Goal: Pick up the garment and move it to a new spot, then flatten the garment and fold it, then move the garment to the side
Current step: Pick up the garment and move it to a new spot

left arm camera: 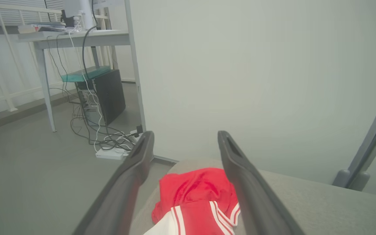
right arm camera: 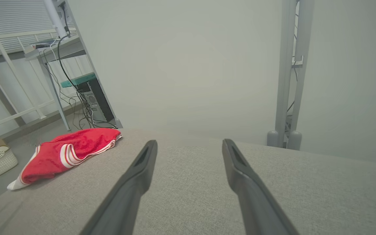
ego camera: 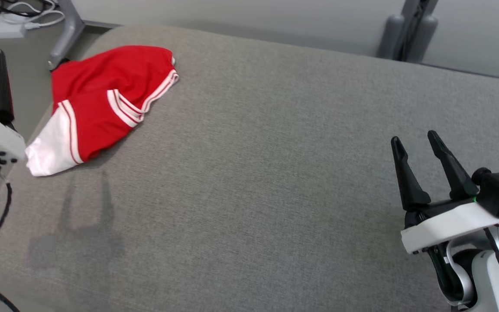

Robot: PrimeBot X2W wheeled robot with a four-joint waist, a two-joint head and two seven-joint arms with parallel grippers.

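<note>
garment: red garment (ego camera: 106,95), white-striped trim, crumpled at 10 o'clock on grey cushion (ego camera: 275,195), near its edge | left gripper (left arm camera: 184,138): jaws wide, empty, 9 o'clock, near garment | right gripper (ego camera: 414,138): wide, empty, 4 o'clock, well apart | handling (est.): light, limp, likely slippery; pinch the raised striped fold

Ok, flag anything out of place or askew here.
The red garment lies crumpled, not flat, at the far left corner of the grey cushioned surface, its white end right at the edge. Nothing else stands out.
</note>
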